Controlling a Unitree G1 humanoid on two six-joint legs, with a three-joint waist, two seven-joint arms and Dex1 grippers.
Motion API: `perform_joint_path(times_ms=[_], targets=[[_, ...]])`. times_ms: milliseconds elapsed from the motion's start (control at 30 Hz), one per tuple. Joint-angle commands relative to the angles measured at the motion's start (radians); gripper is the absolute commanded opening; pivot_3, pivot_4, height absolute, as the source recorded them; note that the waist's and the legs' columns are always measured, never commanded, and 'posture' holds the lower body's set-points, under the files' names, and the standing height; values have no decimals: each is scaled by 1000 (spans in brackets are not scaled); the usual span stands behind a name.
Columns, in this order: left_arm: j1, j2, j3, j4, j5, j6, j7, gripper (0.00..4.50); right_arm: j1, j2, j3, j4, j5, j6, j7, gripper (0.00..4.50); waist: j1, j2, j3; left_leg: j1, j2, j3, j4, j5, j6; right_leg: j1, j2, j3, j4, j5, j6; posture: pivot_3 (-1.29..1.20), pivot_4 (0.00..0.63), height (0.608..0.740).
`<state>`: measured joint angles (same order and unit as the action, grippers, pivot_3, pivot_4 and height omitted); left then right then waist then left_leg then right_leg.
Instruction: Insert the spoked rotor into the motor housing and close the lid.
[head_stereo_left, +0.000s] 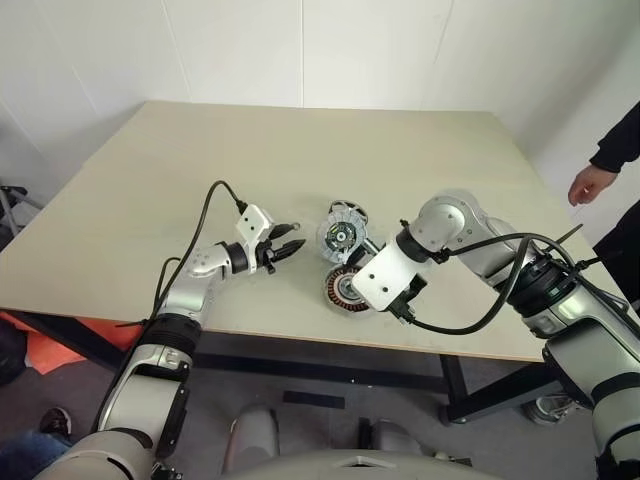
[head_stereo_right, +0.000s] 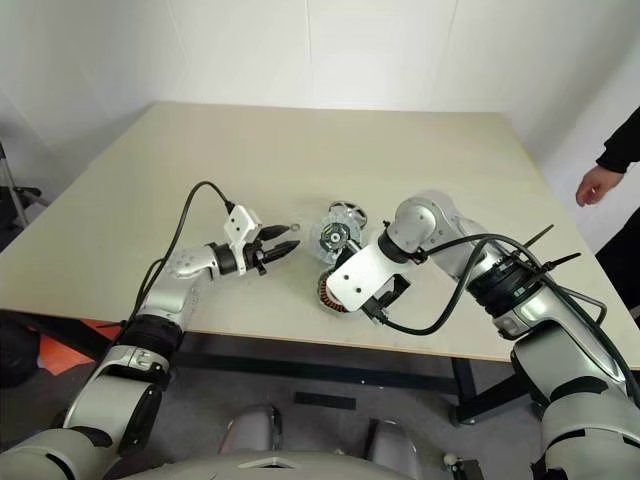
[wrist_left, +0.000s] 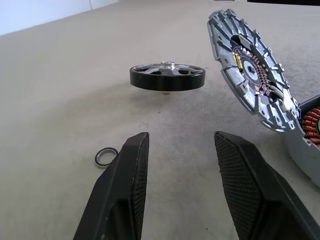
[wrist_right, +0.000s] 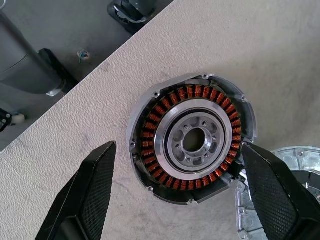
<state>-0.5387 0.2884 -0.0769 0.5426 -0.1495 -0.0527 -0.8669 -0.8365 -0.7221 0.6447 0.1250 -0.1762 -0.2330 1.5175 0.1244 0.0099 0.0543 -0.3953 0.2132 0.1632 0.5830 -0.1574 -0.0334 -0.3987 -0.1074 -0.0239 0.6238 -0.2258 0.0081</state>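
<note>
Right gripper (wrist_right: 175, 200) hangs over the motor housing (wrist_right: 192, 142), fingers spread wide either side of it, empty; lid (wrist_left: 250, 75) leans tilted against the housing, just beside one finger. Left gripper (wrist_left: 180, 185) half open, empty; spoked rotor (wrist_left: 167, 77) flat on the table (head_stereo_left: 150, 190) straight ahead of it. Rotor not yet in, I'd say; next move probably left arm reaching forward to grip its rim.

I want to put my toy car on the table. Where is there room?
The table's far half is bare, and so is the stretch left of the left gripper. It is crowded near the front edge, around the motor housing, lid, spoked rotor and right gripper.
</note>
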Motion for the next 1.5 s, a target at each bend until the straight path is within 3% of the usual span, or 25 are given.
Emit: perform_joint_path(times_ms=[33,600,1067,1500], targets=[[-2,10,13,-41,-8,3,7,2143,16,-14,-10,-39,6,-16,43,4474,0,0,0,0,0,0,0,0,0,0,0,0,0,0,0,0,0,740],[1,-2,4,-46,-4,7,9,2143,55,-28,-21,182,-69,-227,-20,4474,0,-1,-1,3,0,0,0,0,0,3,0,0,0,0,0,0,0,740],[18,2,3,-60,-2,13,12,2143,29,42,-34,85,-54,-172,0,4474,-25,-1,-1,9,1,0,0,0,1,7,1,0,-1,0,-1,0,0,740],[8,3,3,-47,0,9,6,2143,37,14,-41,223,-69,-301,-46,4474,-26,-1,-1,8,1,1,-1,0,1,7,1,0,-1,0,-1,0,0,740]])
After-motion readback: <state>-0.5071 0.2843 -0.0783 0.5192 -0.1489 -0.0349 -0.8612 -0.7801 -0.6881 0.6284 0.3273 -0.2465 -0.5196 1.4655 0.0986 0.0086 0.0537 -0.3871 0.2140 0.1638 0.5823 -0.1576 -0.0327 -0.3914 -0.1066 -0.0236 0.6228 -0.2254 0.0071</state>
